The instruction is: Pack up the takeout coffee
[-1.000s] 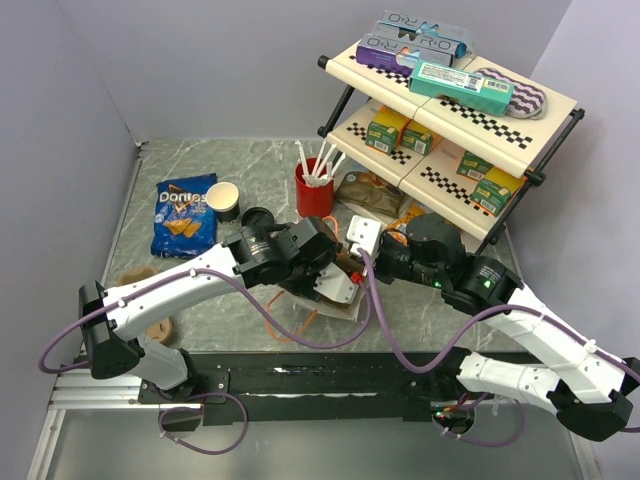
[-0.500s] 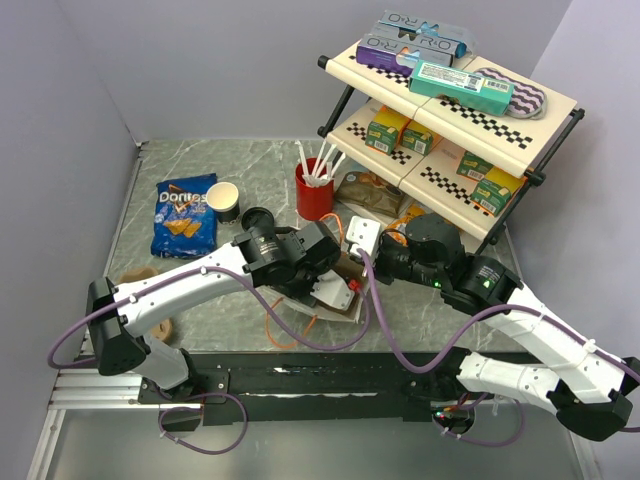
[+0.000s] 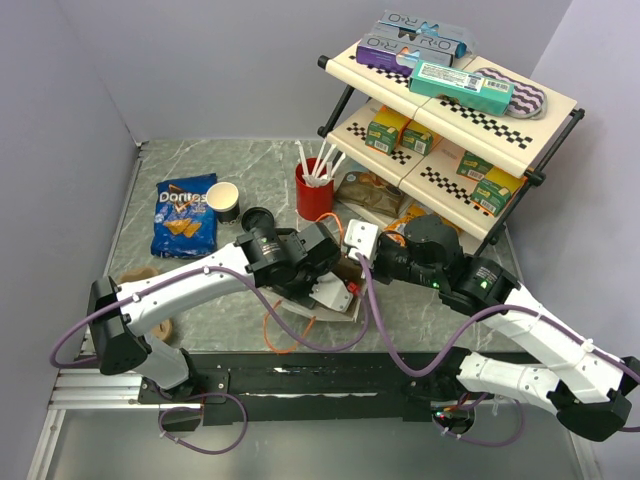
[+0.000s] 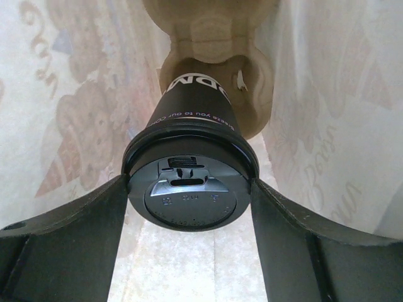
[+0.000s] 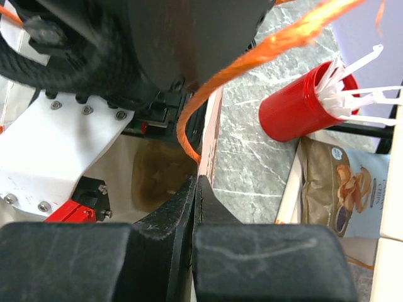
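Note:
The takeout coffee [image 4: 189, 182] is a dark-sleeved paper cup with a round black lid. It lies inside a pale printed paper bag [image 4: 327, 94], with its base against a beige moulded carrier [image 4: 211, 38]. My left gripper [image 4: 189, 211] is shut on the cup, one finger [image 4: 75, 239] pressing each side of the lid. In the top view the left gripper [image 3: 335, 288] is inside the bag [image 3: 340, 310]. My right gripper [image 5: 200, 189] is shut on the bag's upper edge [image 5: 211, 141] beside an orange handle cord [image 5: 252, 63]. It also shows in the top view [image 3: 358, 252].
An open paper cup [image 3: 223, 200] and a loose black lid [image 3: 257, 217] stand at the back left by a Doritos bag [image 3: 185, 215]. A red cup with white straws [image 3: 315, 190] stands behind the bag. A two-tier shelf [image 3: 450, 110] holds boxes at the right.
My left arm has shifted slightly, its wrist easing a little deeper toward the bag. My right gripper has stayed still with the bag's edge in it.

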